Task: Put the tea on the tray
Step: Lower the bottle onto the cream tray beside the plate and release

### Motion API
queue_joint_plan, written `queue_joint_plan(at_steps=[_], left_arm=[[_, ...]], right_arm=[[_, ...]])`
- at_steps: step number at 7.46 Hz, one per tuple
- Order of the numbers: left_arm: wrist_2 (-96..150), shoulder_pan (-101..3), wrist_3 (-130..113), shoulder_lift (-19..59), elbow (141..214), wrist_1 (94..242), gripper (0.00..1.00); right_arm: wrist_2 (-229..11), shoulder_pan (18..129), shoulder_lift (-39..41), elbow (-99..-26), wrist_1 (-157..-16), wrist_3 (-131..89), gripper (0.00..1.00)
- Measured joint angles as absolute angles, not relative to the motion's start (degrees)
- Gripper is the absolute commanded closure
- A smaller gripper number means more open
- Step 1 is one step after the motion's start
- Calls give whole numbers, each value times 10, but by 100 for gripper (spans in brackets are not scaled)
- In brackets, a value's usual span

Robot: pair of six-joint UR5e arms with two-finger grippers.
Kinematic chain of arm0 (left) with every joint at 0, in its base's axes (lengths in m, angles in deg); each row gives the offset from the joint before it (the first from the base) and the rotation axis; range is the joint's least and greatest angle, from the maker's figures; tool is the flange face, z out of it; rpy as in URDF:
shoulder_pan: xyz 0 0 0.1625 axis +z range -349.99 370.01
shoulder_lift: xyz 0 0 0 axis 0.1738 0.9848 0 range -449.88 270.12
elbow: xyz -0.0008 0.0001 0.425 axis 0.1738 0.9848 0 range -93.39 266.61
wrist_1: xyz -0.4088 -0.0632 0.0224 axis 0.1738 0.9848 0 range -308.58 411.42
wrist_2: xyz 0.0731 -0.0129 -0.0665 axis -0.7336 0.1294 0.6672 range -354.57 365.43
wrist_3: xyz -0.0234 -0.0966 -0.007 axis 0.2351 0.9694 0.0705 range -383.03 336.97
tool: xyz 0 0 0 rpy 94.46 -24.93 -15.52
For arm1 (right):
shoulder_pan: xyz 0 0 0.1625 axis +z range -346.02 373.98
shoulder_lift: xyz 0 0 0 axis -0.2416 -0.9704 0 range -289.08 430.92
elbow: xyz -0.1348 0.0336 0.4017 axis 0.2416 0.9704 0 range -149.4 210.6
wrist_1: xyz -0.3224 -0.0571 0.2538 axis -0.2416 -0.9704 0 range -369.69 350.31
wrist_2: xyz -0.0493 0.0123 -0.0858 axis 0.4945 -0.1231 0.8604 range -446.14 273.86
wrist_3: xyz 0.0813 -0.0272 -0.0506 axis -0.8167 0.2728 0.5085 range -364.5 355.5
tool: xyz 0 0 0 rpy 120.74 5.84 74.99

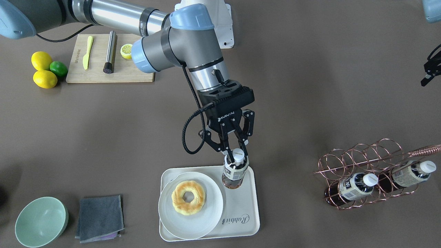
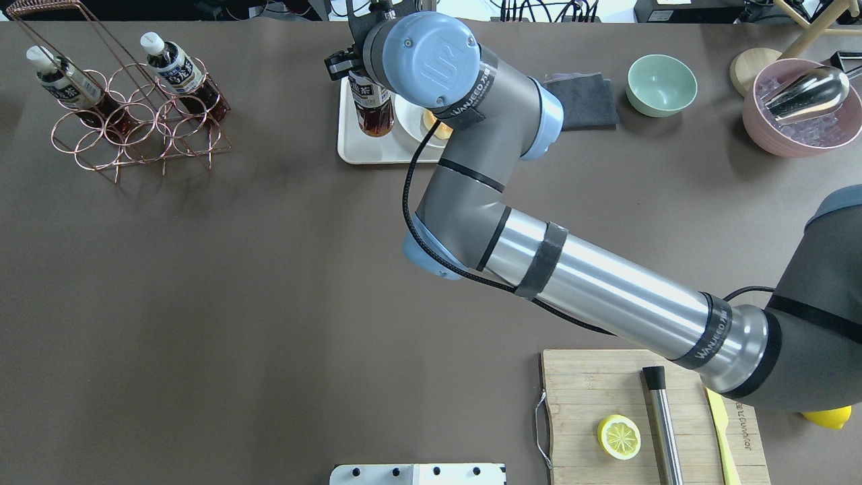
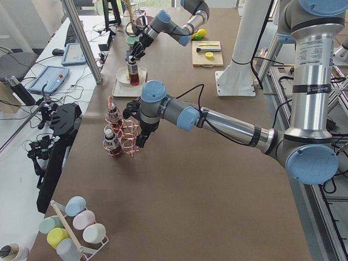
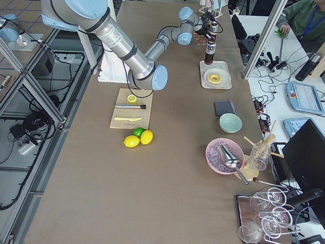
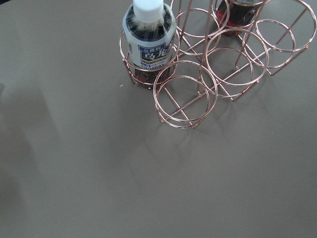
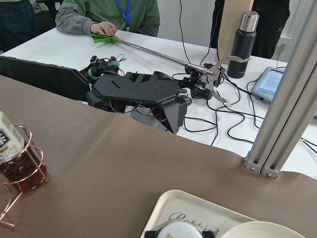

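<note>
A tea bottle [image 1: 235, 172] is held upright above the far corner of the off-white tray [image 1: 241, 210], next to the plate. My right gripper [image 1: 237, 151] comes down from above and is shut on its neck, just under the white cap. From overhead, the arm hides much of the gripper, while the tea [image 2: 370, 108] and the tray [image 2: 357, 151] still show. Two more tea bottles [image 1: 355, 186] [image 1: 410, 172] stand in the copper wire rack [image 1: 365, 155]. My left gripper [image 3: 140, 140] hovers by that rack; it is open.
A round white plate [image 1: 206, 210] with a ring pastry [image 1: 188, 197] fills the tray's other half. A green bowl [image 1: 41, 222] and grey cloth [image 1: 100, 218] lie beside the tray. A cutting board [image 1: 110, 65] and lemons [image 1: 43, 70] are near the robot.
</note>
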State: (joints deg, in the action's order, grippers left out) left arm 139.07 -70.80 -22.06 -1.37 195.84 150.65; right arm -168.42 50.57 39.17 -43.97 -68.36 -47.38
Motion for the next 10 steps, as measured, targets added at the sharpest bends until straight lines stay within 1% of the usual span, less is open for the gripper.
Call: queue_joint_plan(at_steps=[2, 3, 5, 7, 8, 9, 10], left_arm=[[1390, -709, -219, -12, 1958, 1506, 0], [1390, -709, -219, -10, 1957, 1506, 0], [1390, -709, -218, -8, 1956, 1505, 0], [1390, -709, -218, -6, 1955, 1505, 0], [1390, -709, -217, -6, 1955, 1505, 0], [1390, -709, -218, -6, 1955, 1505, 0], [1390, -709, -217, -6, 1955, 1505, 0]], right_arm=[[-1688, 515, 443, -332, -643, -484, 100], [-1691, 516, 454, -300, -622, -486, 100], [-1694, 517, 458, -279, -604, -488, 100], [-1695, 517, 456, -276, -601, -488, 100], [-1695, 517, 453, -276, -601, -487, 77], [-1695, 516, 451, -276, -601, -487, 61], [-1695, 516, 451, -276, -601, -487, 30]])
